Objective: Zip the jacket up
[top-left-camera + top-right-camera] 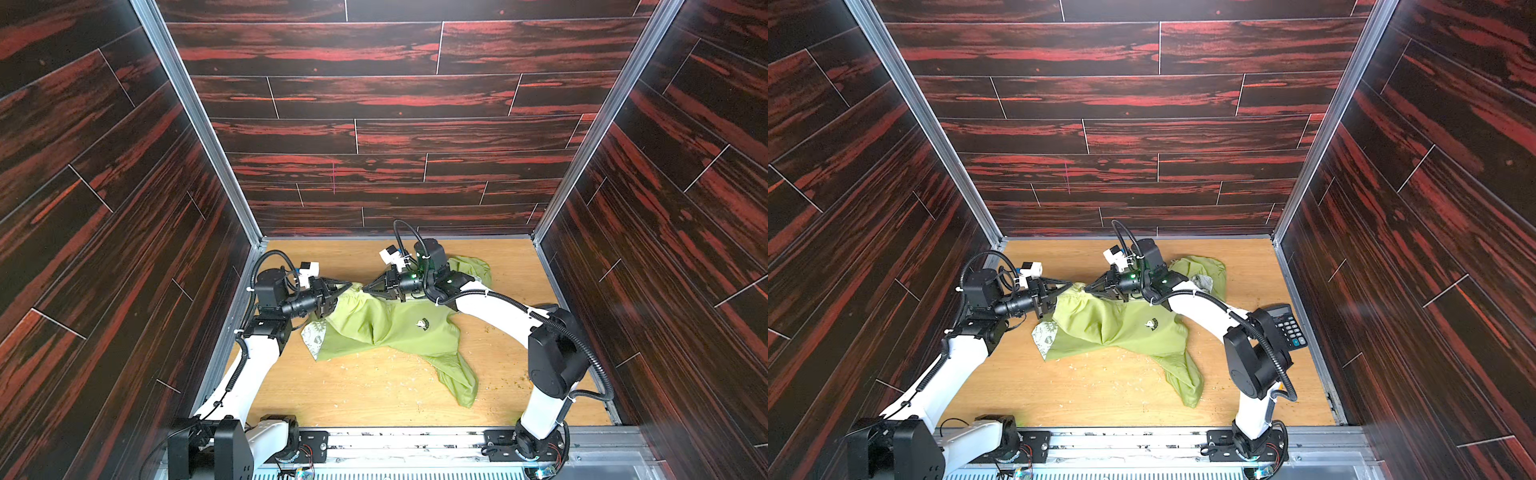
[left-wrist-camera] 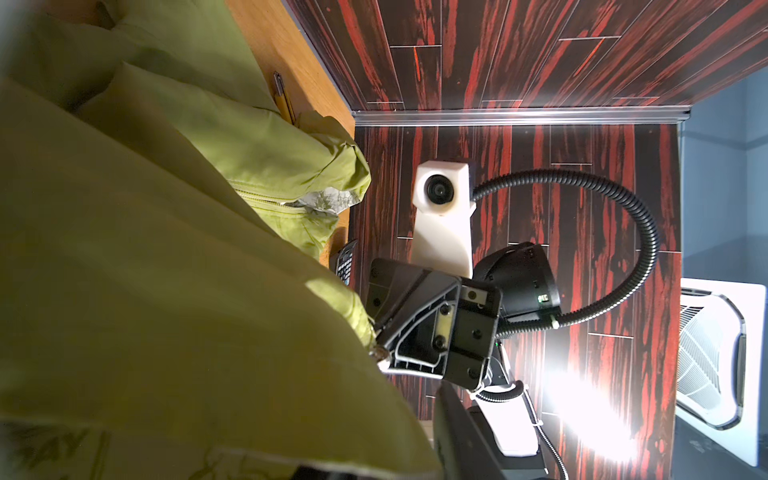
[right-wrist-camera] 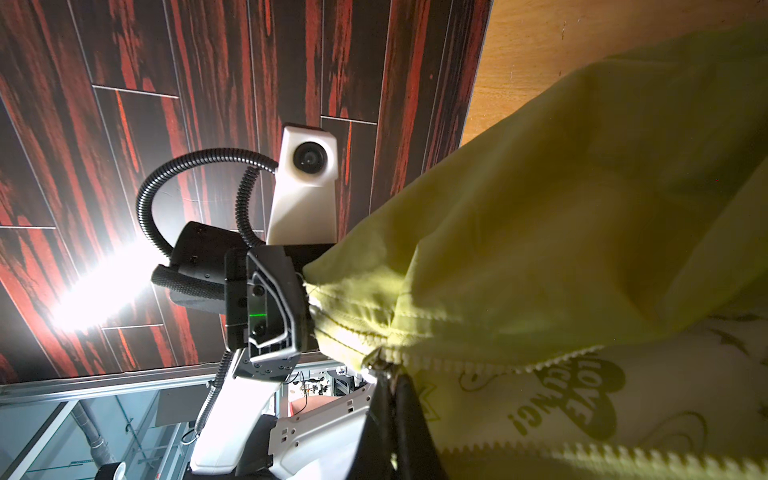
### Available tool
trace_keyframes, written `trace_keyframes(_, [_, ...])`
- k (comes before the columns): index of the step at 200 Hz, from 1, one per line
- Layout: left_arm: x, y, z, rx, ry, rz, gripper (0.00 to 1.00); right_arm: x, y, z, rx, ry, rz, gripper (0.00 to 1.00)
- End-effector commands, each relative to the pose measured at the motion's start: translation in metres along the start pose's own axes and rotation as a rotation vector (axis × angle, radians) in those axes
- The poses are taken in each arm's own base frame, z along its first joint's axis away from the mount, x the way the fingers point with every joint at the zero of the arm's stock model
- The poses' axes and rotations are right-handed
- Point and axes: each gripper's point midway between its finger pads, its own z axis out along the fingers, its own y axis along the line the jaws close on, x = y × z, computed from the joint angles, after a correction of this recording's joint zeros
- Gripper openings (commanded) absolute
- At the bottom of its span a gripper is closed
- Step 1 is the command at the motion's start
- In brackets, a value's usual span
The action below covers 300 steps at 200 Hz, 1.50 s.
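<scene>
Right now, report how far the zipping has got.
Done: both tooth rows meet in the slider at the jacket hem. In hand: the right end effector is shut on the slider; the left end effector sits at the hem, grip unclear. Left: the rows gape over the lining; almost all remains.

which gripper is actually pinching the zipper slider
The right gripper: its shut fingers pinch the zipper slider of the jacket. The left gripper sits at the fabric's hem edge, not on the slider.
</scene>
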Motion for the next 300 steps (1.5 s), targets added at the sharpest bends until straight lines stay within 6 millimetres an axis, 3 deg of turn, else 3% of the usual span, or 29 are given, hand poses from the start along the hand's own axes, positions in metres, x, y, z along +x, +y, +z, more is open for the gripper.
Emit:
trace_keyframes(1, [0.003,-0.013,0.0,0.038,-0.01,0.045,0.41,0.008,0.008,0.002,-0.038,0.031,0.003,0.0])
trace_keyframes(22, [0.004,-0.008,0.004,0.029,-0.009,0.037,0.47,0.007,0.01,0.003,-0.061,0.035,0.015,0.0])
trace_keyframes(53, [0.003,-0.008,0.01,0.048,-0.011,0.028,0.47,0.006,0.012,0.004,-0.067,0.038,0.02,0.0])
trace_keyframes(110, [0.003,-0.012,0.019,0.071,-0.003,0.024,0.21,0.005,0.005,0.006,-0.056,0.042,0.035,0.0])
trace_keyframes(138, [0.003,-0.012,0.02,0.077,-0.004,0.019,0.0,0.004,0.006,0.004,-0.058,0.038,0.033,0.0])
trace_keyframes(149, [0.004,-0.013,0.019,0.08,-0.004,0.022,0.0,0.004,0.006,0.001,-0.061,0.033,0.035,0.0])
trace_keyframes(188, [0.007,-0.02,0.017,0.092,0.006,0.043,0.0,-0.003,0.01,-0.014,-0.097,-0.007,0.04,0.2])
trace_keyframes(233, [0.01,-0.025,0.016,0.1,0.025,0.051,0.0,-0.003,0.016,-0.018,-0.116,-0.015,0.035,0.39])
trace_keyframes(300, [0.017,-0.031,0.012,0.105,0.042,0.058,0.0,-0.008,0.023,-0.019,-0.152,-0.036,0.044,0.55])
